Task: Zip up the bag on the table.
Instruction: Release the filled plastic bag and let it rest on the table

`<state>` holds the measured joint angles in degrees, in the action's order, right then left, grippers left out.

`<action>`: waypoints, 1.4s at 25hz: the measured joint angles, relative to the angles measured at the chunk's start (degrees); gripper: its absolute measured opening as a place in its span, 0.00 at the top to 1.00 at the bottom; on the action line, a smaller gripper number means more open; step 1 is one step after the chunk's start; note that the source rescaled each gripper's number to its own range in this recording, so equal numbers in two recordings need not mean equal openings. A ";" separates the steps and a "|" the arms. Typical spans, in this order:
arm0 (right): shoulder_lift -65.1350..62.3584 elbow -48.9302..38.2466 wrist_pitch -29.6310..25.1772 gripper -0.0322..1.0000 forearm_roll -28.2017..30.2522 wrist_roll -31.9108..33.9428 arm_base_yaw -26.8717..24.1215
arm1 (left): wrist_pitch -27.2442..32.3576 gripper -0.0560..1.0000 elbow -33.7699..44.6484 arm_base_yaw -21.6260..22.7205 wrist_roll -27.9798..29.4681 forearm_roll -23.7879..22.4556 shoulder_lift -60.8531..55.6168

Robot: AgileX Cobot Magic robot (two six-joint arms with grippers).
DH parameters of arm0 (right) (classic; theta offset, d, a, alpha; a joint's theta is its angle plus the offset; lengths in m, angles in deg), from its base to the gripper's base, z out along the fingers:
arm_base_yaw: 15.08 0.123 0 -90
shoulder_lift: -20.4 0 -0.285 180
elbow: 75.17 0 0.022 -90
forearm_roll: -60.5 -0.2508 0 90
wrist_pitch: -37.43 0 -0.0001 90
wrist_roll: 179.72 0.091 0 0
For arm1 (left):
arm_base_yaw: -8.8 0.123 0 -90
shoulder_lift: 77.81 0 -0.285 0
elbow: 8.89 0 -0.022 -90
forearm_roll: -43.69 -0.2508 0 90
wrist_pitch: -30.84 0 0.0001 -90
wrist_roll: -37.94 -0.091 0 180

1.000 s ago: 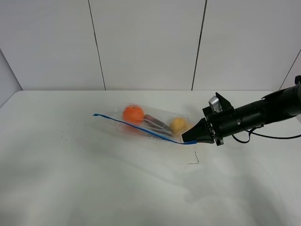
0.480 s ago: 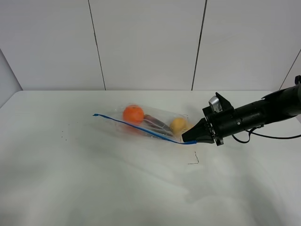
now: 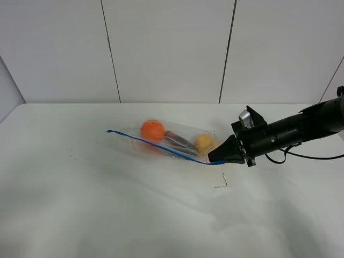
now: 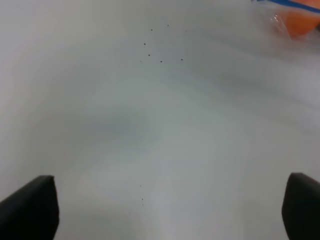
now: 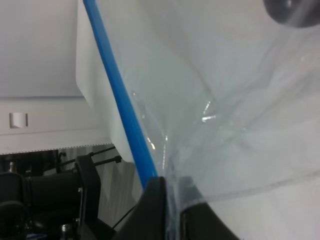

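The bag lies on the table, a little right of the middle and toward the far side, its blue zipper strip running from a loose left end down to the right. Through the clear plastic show an orange at the left, a dark eggplant in the middle and a yellow pear at the right. The right gripper reaches in from the right, jaws pinched narrow on the right end of the strip; the right wrist view shows the blue strip and crinkled plastic running down between the black fingertips. The left gripper hangs over bare table with its dark fingertips spread wide and nothing between them; a corner of the orange and the strip shows at the edge of its view, near a few small dark specks on the tabletop. A small dark mark lies on the table just near of the right gripper. No brand, label or writing can be read anywhere.
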<state>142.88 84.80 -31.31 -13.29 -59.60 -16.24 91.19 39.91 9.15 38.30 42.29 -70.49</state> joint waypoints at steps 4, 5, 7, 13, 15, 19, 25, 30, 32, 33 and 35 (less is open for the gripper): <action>0.00 0.00 -0.29 0.68 0.18 0.35 0.00 | 0.00 0.00 0.00 0.00 0.00 0.00 0.00; 0.00 0.00 -0.45 0.52 0.18 0.51 0.00 | 0.00 0.00 0.00 0.00 0.00 0.00 0.00; 0.00 0.00 -0.58 0.21 0.25 1.14 0.00 | 0.00 0.00 0.00 0.00 0.00 0.00 0.00; 0.00 0.00 -0.59 0.01 0.46 2.25 0.00 | 0.00 0.00 0.00 0.00 0.00 -0.12 0.00; 0.00 0.00 -0.59 0.00 1.11 3.56 0.00 | 0.00 0.00 0.00 0.00 0.00 -0.12 0.00; 0.00 0.00 -0.59 0.00 1.52 4.61 0.00 | 0.00 0.00 0.00 0.00 0.00 -0.12 0.00; 0.00 0.00 -0.59 0.00 3.19 6.05 0.00 | 0.00 0.00 0.00 0.00 0.00 -0.12 0.00; 0.00 0.00 -0.59 0.00 3.34 6.49 0.00 | 0.00 0.00 0.00 0.00 0.00 -0.12 0.00; 0.00 0.00 -0.59 0.00 4.43 6.71 0.00 | 0.00 0.00 0.00 0.00 0.00 -0.12 0.00; 0.00 0.07 -0.59 0.00 5.34 6.93 0.00 | 0.00 0.00 0.00 0.00 0.00 -0.12 0.00; 0.00 0.99 -0.64 0.00 8.83 7.98 0.00 | 0.00 0.00 0.00 0.00 0.00 -0.12 0.00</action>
<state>142.88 85.79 -31.95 -4.46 -51.62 -16.24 91.19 39.91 9.15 38.30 42.17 -70.49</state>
